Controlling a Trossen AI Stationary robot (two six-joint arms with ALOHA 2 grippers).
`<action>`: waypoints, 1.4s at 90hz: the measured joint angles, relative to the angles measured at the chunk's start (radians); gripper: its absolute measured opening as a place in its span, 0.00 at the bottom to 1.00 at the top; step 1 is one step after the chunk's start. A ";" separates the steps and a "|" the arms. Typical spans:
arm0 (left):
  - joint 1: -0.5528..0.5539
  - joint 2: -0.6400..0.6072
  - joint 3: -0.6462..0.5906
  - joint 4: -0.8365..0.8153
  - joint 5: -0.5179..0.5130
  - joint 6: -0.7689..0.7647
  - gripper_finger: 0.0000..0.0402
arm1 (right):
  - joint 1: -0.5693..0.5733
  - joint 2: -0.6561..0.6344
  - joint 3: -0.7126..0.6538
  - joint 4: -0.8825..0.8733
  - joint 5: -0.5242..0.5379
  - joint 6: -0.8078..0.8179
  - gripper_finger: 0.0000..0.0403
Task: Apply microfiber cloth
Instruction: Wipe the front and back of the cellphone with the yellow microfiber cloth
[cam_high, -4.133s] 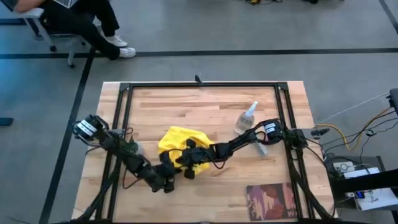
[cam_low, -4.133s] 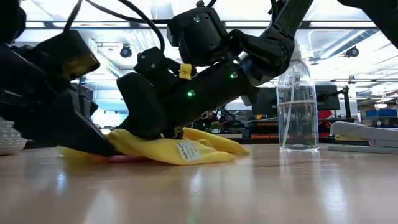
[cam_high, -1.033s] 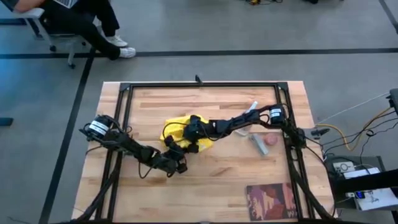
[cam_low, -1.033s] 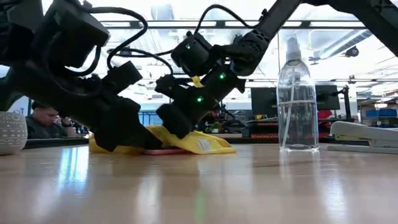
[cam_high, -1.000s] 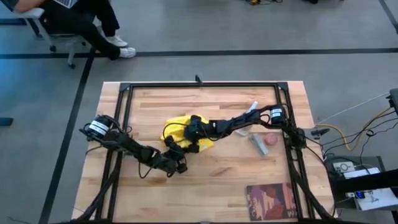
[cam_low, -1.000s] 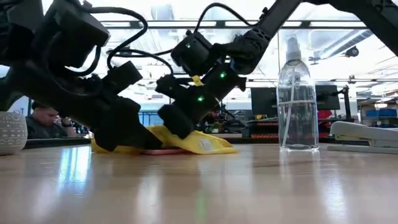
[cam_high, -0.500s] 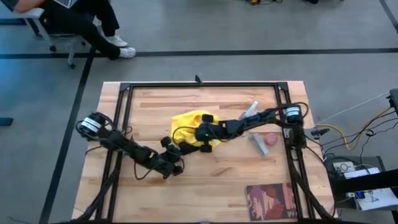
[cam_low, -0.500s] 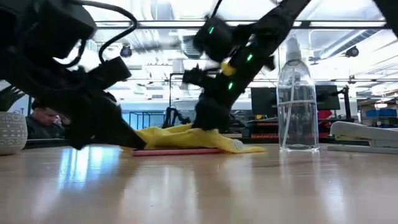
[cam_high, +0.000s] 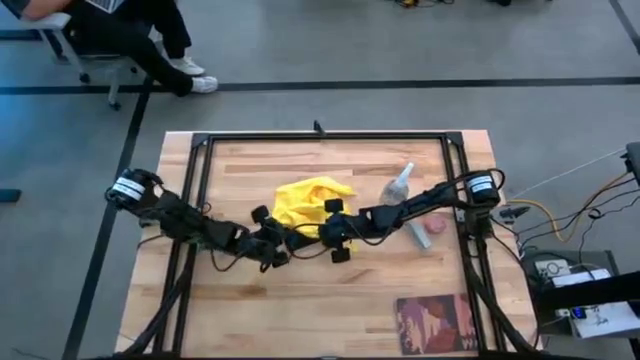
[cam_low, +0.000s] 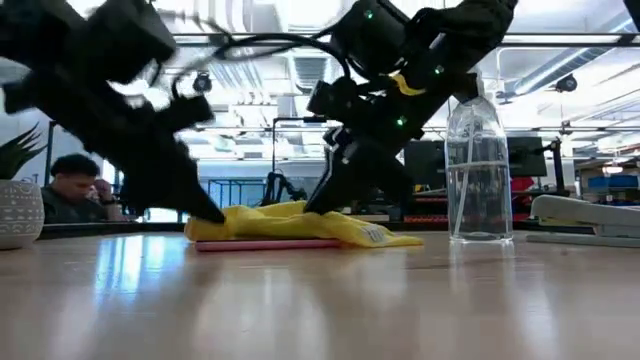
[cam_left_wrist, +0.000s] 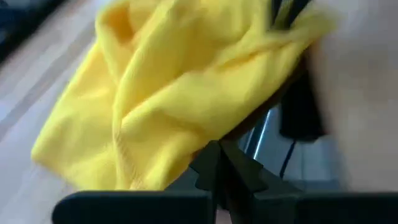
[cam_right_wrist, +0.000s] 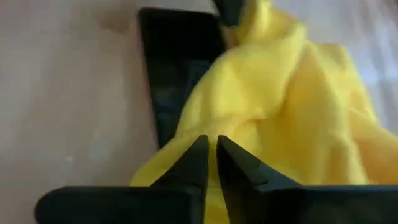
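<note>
Both arms have shifted since a second ago: the right tool (cam_high: 338, 240) has pulled back off the microfiber cloth (cam_high: 308, 200) toward the table's near side, and the left arm now stretches flatter across the table (cam_high: 380, 300). From the high view, the left tool (cam_high: 268, 248) lies low near the cloth's near edge, its arm running back to the table's left side; its wrist view shows the fingers (cam_left_wrist: 214, 168) pressed together with nothing between them. The right tool sits just beside it, at the cloth's near right corner, its arm reaching in from the right; its wrist view shows the fingers (cam_right_wrist: 200, 162) almost together and empty, with a black phone (cam_right_wrist: 177, 68) partly under the cloth ahead of them. The cloth lies crumpled at the table's middle, free of both tools. Farther right, a clear spray bottle (cam_high: 398, 187) stands upright, with a small pink object (cam_high: 434, 227) near it. Beyond the table, a seated person (cam_high: 130, 30) shows.
</note>
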 joint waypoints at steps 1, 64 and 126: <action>0.007 0.005 0.000 0.003 0.002 0.000 0.00 | 0.001 0.003 0.001 0.001 -0.003 -0.003 0.12; 0.103 0.228 -0.001 0.307 0.201 0.028 0.00 | 0.035 0.140 0.024 0.204 0.232 -0.299 0.50; 0.026 -0.144 -0.011 0.013 0.512 0.196 0.00 | 0.037 0.038 0.207 -0.265 -0.048 -0.046 0.03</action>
